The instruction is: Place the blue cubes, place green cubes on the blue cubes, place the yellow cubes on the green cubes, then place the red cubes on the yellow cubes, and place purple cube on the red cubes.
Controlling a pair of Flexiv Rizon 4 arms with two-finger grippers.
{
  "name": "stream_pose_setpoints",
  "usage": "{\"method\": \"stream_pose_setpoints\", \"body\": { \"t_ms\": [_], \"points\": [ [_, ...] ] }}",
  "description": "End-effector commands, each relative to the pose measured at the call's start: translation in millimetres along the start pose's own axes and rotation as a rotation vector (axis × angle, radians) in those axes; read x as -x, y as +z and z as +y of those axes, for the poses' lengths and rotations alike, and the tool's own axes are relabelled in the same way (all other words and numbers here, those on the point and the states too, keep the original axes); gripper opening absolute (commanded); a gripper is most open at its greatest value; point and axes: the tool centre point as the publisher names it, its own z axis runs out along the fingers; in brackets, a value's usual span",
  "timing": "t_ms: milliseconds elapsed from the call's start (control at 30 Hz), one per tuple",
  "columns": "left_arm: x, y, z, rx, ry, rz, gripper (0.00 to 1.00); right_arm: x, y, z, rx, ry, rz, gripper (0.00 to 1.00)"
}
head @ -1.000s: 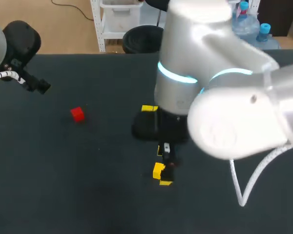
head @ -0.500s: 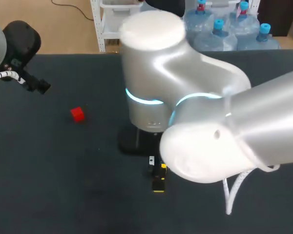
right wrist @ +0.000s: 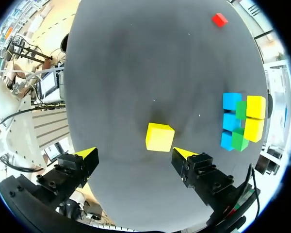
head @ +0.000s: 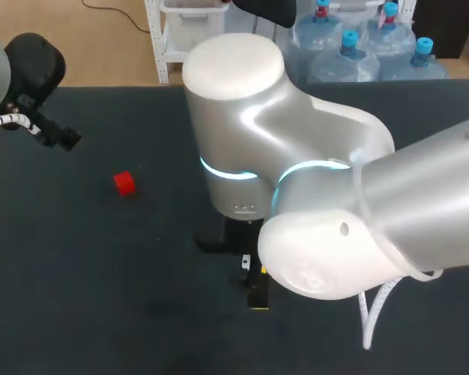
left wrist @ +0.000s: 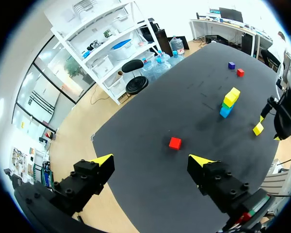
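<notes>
Looked to be the yellow step. Held right gripper (right wrist: 136,154) wide and empty above the table (right wrist: 136,73), with a loose yellow cube (right wrist: 160,137) lying just ahead, within the fingers' span, untouched. Next called for dropping over it and closing. Showed stack (right wrist: 240,121) beyond, red cube (right wrist: 219,19) farthest. Held left gripper (left wrist: 151,160) wide too.

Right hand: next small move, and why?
Probably lower the right hand over the loose yellow cube, centring on it, then close. The fingers stand open and empty; the cube lies on the table just ahead, nearer one finger, untouched.
</notes>
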Motion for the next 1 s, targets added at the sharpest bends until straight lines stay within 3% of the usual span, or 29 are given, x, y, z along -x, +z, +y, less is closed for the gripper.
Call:
{"method": "stream_pose_setpoints", "body": {
  "t_ms": [33,1000],
  "points": [
    [0.1,0.5,0.8,-0.002,0.001,-0.001,1.00,-2.4,3.7,1.2,-0.032,0.005,0.013,1.00],
    [0.1,0.5,0.8,-0.002,0.001,-0.001,1.00,16.5,23.2,-21.5,-0.050,0.025,-0.003,1.00]
  ]
}}
